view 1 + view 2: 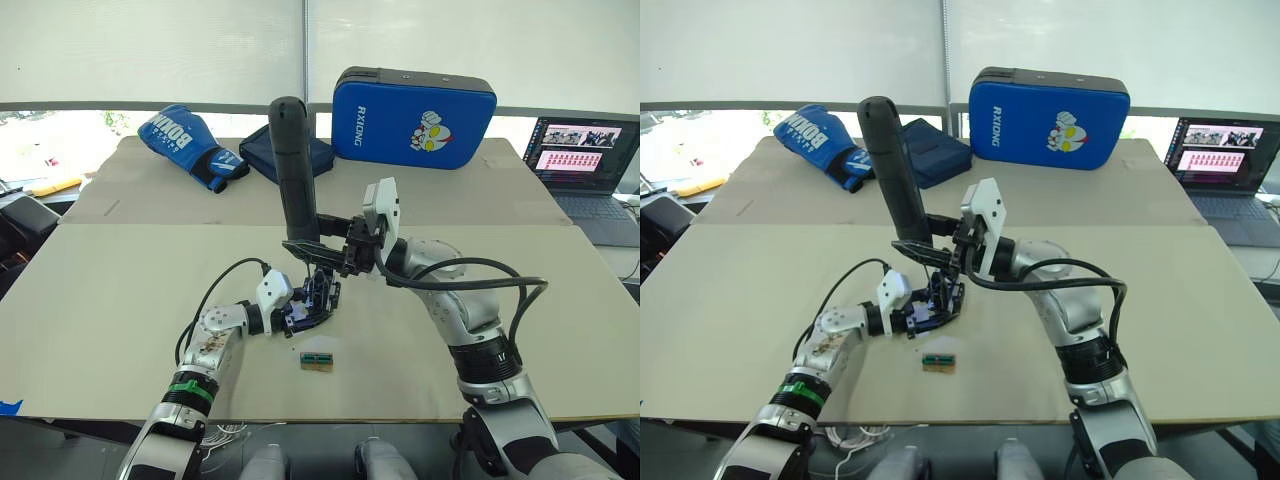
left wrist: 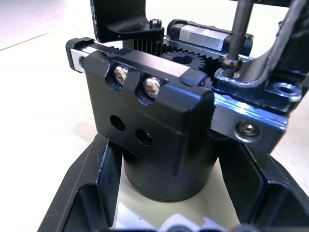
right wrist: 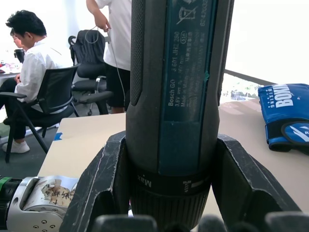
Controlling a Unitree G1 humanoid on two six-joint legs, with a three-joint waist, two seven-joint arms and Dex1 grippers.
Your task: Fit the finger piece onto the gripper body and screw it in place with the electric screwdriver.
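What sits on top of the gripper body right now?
The electric screwdriver, held by the right gripper, has its bit down on a screw atop the gripper body. Gear teeth and two front screws show; the screw head under the bit is covered.

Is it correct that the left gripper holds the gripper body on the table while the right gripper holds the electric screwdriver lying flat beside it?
Not quite. The electric screwdriver is not lying flat: the right gripper holds it nearly upright, bit down on the gripper body, as the left eye view shows. The rest is right: the left gripper holds the gripper body on the table.
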